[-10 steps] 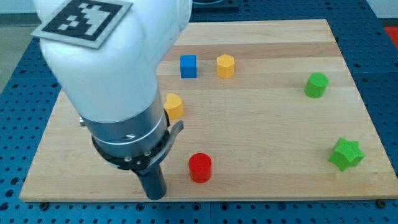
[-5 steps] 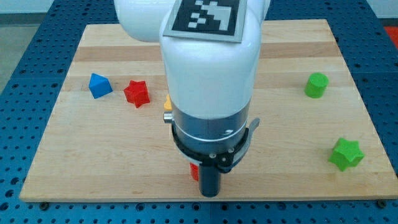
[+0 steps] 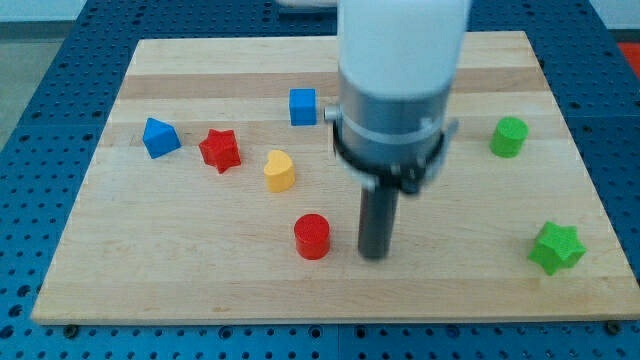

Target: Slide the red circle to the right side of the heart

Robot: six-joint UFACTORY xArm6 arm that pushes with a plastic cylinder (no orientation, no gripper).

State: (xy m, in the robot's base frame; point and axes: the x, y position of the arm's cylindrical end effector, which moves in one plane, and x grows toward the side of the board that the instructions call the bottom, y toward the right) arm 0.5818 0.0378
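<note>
The red circle (image 3: 312, 236) is a short red cylinder on the wooden board, low and a little left of centre. The yellow heart (image 3: 280, 171) lies above it and slightly to its left, apart from it. My tip (image 3: 374, 255) stands on the board just to the right of the red circle, with a small gap between them. The arm's white and black body rises from the tip toward the view's top.
A red star (image 3: 220, 150) and a blue block (image 3: 159, 137) lie at the left. A blue cube (image 3: 303, 106) sits above the heart. A green cylinder (image 3: 509, 136) and a green star (image 3: 556, 248) lie at the right. The board's edge (image 3: 320, 318) runs along the bottom.
My tip has moved from the left of the red circle to its right, and farther up. The red circle has shifted up the view. The arm no longer hides the heart and blue cube.
</note>
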